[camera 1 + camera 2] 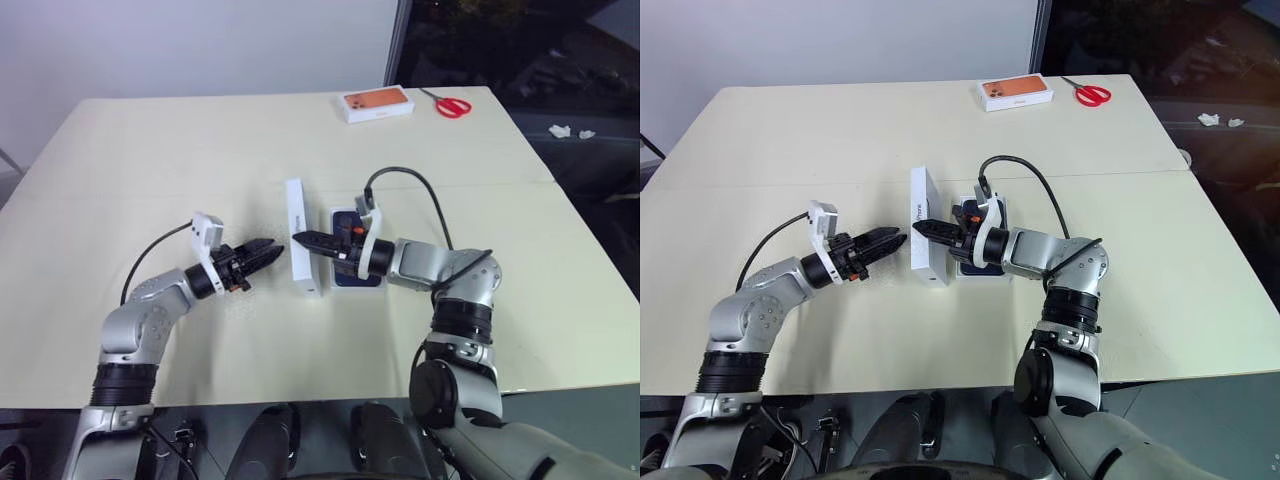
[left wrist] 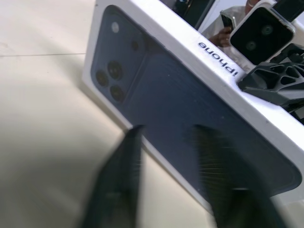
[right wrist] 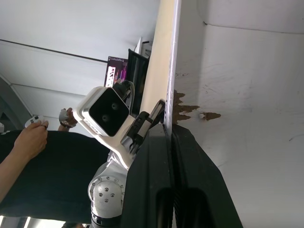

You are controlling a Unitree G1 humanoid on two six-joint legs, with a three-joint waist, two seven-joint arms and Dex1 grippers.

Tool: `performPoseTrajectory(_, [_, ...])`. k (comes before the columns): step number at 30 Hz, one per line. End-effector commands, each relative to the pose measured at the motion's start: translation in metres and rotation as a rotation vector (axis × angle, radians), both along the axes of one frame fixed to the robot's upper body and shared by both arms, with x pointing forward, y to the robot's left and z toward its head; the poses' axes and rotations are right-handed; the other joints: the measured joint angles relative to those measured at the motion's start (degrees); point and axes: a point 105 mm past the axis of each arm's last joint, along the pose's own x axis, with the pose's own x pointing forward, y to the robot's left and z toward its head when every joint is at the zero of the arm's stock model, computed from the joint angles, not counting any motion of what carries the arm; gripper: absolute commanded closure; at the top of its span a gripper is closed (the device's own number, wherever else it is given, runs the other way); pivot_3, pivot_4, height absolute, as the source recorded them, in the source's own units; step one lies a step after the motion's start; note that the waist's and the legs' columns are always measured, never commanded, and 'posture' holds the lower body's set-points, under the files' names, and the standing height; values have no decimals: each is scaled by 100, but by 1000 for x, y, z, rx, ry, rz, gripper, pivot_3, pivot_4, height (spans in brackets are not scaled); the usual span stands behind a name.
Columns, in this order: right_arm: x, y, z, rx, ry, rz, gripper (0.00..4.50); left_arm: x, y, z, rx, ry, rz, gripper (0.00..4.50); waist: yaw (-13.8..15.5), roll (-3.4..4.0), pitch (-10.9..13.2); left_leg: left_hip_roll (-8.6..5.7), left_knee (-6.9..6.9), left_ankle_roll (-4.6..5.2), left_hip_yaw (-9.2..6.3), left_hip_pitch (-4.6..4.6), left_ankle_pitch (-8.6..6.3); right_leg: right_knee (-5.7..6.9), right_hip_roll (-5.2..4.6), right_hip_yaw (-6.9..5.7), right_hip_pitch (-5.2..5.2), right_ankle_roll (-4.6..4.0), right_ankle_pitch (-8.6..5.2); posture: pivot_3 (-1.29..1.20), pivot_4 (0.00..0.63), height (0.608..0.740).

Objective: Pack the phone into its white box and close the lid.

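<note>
Lid [image 1: 303, 238] stands on edge on the surface [image 1: 150, 160], right hand [image 1: 300, 240] pinched shut on its wall to keep it upright. Left hand [image 1: 268, 248] part open just beside, empty. Phone [image 1: 345, 222] in white box [image 1: 375, 283] to the right of the lid, awaiting cover.

My right end effector [image 1: 921, 228] pinches the white cardboard lid [image 1: 925, 238] standing on edge on the cream table [image 1: 940, 130]; my left end effector [image 1: 892, 241] hangs just beside it.

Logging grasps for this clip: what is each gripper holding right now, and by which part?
The right gripper is shut on the upper edge of the lid, which stands on its long side. The left gripper is open beside the lid's printed face, holding nothing.
</note>
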Motion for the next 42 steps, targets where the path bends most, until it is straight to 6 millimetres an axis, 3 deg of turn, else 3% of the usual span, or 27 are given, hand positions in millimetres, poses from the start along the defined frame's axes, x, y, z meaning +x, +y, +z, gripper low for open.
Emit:
performPoseTrajectory(1, [0, 0, 5, 4, -33, -1, 4500, 1, 3, 11, 21, -63, 10, 612, 1, 0, 0, 0, 0, 0, 0, 0, 0, 0, 0, 0, 0, 0, 0, 0, 150, 740])
performPoseTrajectory(2, [0, 0, 5, 3, -35, 0, 4500, 0, 2, 10, 21, -59, 5, 103, 1, 0, 0, 0, 0, 0, 0, 0, 0, 0, 0, 0, 0, 0, 0, 0, 150, 740])
performPoseTrajectory(3, [0, 0, 5, 4, -36, 1, 4500, -1, 1, 8, 29, -58, 7, 41, 2, 0, 0, 0, 0, 0, 0, 0, 0, 0, 0, 0, 0, 0, 0, 0, 150, 740])
performPoseTrajectory(15, [2, -3, -5, -45, -28, -20, 4500, 7, -34, 5, -2, -49, 4, 41, 21, -1, -1, -2, 2, 0, -2, 0, 0, -2, -3, 1, 4, 0, 0, 0, 150, 740])
performPoseTrajectory(42, [22, -22, -5, -96, -63, -121, 4500, 13, -51, -4, 22, -33, 7, 41, 45, -2, -2, -4, 7, 1, -6, 6, 0, -4, -4, -5, 17, 1, 0, 0, 150, 740])
